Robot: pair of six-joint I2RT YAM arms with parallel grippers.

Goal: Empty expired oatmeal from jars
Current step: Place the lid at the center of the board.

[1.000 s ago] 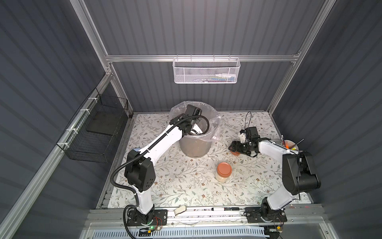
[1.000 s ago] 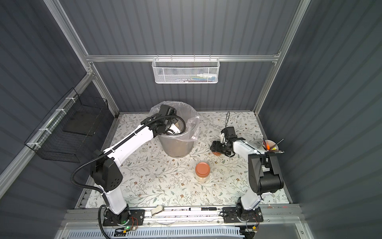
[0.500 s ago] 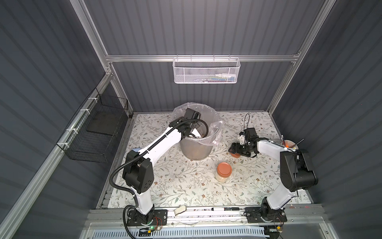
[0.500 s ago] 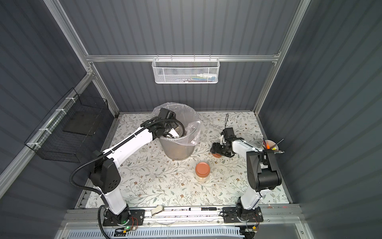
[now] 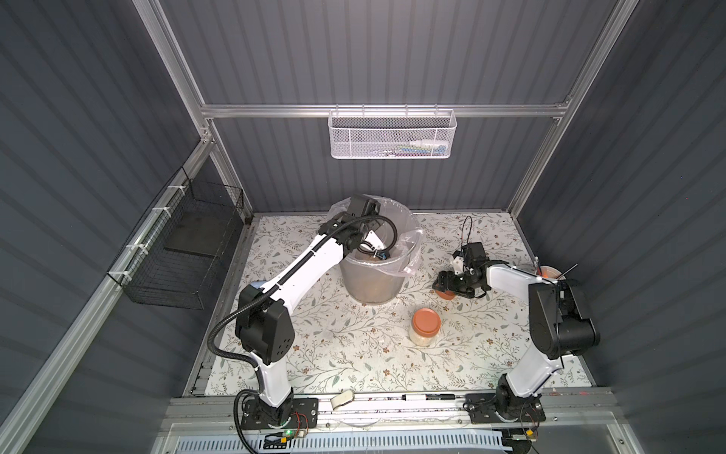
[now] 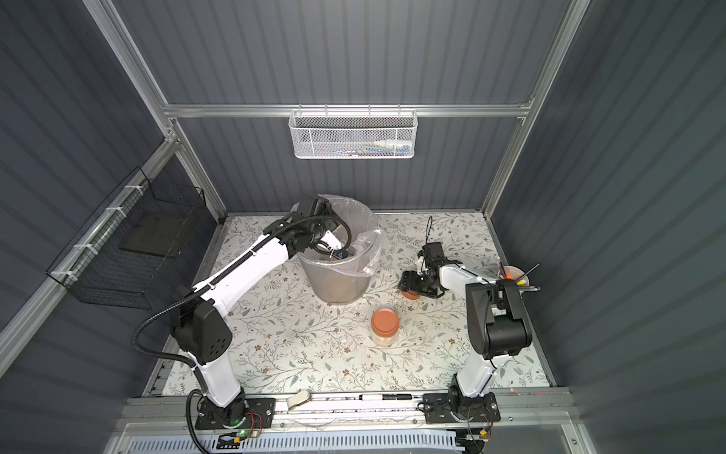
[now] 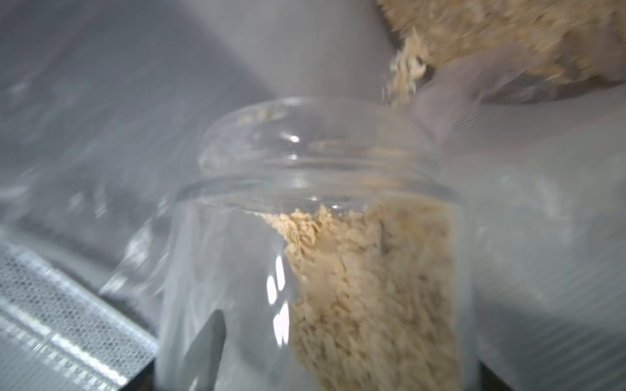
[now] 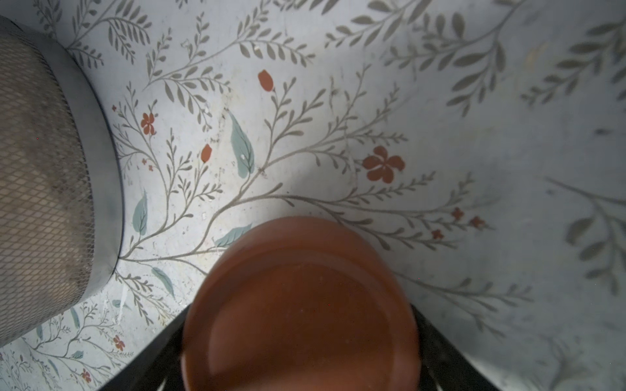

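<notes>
Left gripper (image 5: 376,253) sat inside the bin (image 5: 369,287), centre of frame, apparently clamped on a tilted open jar (image 7: 315,254), oatmeal (image 7: 369,287) spilling from its mouth. Right gripper (image 5: 448,286), centre-right, clenched an orange lid (image 8: 301,315). Capped jar (image 5: 425,326) stood below centre.

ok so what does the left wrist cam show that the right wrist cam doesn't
Only the left wrist view: an open glass jar, tilted, with oatmeal inside and flakes leaving its mouth toward a heap lying in the plastic liner.
Only the right wrist view: the terracotta lid between the right gripper's black fingers, with the floral tabletop behind it.
Both: the bin, seen from its lined inside in the left wrist view and from its mesh outside in the right wrist view.
</notes>
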